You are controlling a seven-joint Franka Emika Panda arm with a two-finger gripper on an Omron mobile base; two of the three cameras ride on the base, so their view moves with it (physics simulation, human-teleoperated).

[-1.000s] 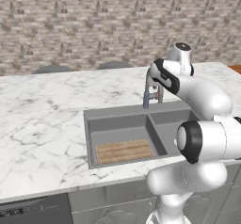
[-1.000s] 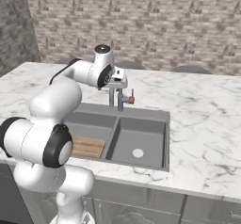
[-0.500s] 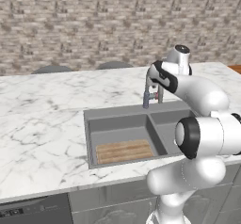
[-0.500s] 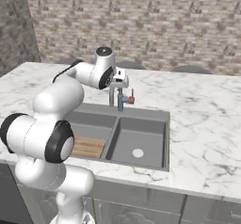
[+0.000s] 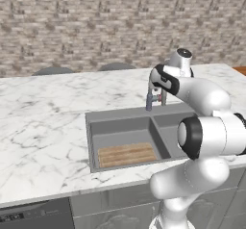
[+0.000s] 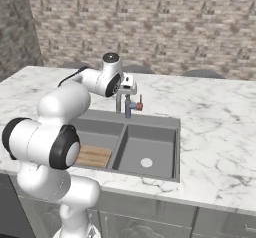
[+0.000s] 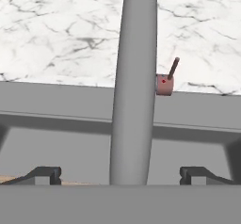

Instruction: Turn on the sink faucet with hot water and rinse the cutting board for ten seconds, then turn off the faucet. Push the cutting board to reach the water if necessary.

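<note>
sink faucet (image 7: 134,82) runs 12-to-6 in hand view, lever (image 7: 172,71) tipping to 1 o'clock. gripper (image 7: 120,175) wide apart, straddling spout. cutting board (image 5: 127,154) lies lengthwise in sink (image 5: 120,126) left basin. no readable text.

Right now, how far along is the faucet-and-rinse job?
Early. Done: the arm has reached the sink faucet; the gripper is open with a fingertip either side of the spout. In hand: going for the reddish lever, not yet gripped. No water shows from the spout. Left: turn on hot, rinse the cutting board, which lies at the front of the sink's left basin, maybe push it, then shut off.
</note>
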